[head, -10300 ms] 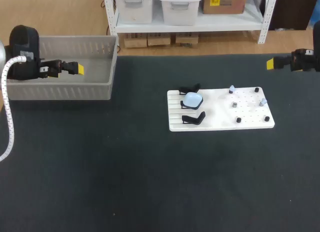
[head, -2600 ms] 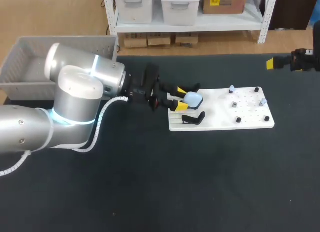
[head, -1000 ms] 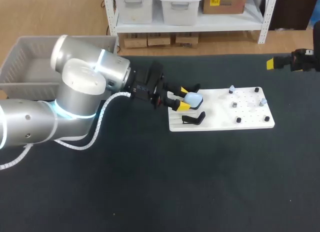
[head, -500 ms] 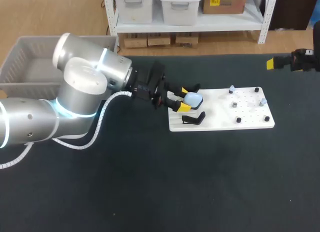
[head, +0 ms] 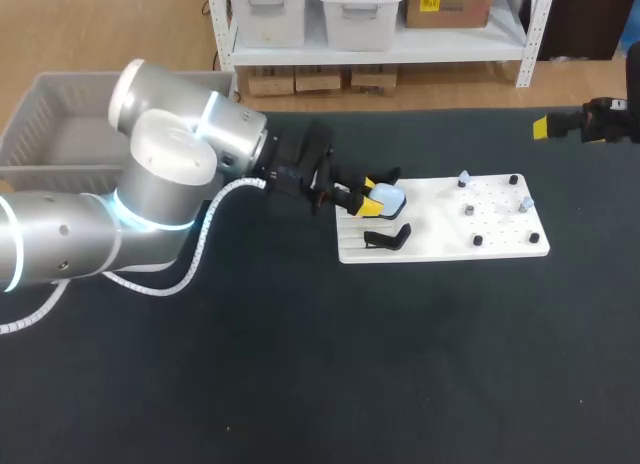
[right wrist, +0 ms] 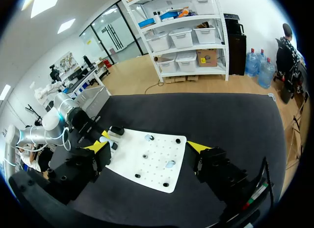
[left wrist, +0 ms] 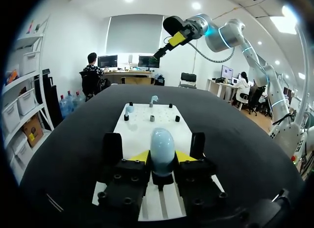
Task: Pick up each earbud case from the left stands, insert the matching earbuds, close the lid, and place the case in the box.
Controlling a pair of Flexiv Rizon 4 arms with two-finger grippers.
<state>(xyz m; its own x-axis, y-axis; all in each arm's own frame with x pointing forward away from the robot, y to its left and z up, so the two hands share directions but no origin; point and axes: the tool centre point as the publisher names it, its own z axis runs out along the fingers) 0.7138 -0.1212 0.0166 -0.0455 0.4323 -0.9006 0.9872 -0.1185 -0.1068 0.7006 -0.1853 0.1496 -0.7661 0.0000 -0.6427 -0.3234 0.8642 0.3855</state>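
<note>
1. My left gripper (head: 369, 196) is out over the near end of the white board (head: 440, 222). Its yellow tips sit one on each side of the pale blue earbud case (head: 387, 196).
2. In the left wrist view the case (left wrist: 162, 145) stands upright between my fingers. Both yellow pads (left wrist: 140, 156) press against its lower sides, so I read this gripper as clamped on the case.
3. The case is in the middle slot of the board's ribbed end. One black stand (head: 381, 176) is just behind it and another black stand (head: 388, 236) is just in front. I cannot tell whether the case is clear of its own support.
4. From the left wrist, the two stands rise on either side of my fingers, and the board runs on ahead of them.
5. Farther along the board is one pale earbud (head: 464, 177) on a peg, with another earbud (head: 525, 201) near the far edge. Small dark pegs (head: 478, 240) are scattered between them.
6. My right gripper (right wrist: 148, 146) hangs well apart from the board, over the table's (head: 400, 364) far right side. Its fingers are spread wide, with nothing between them.
7. The grey box (head: 60, 80) sits at the table's back left corner, behind my left arm.
</note>
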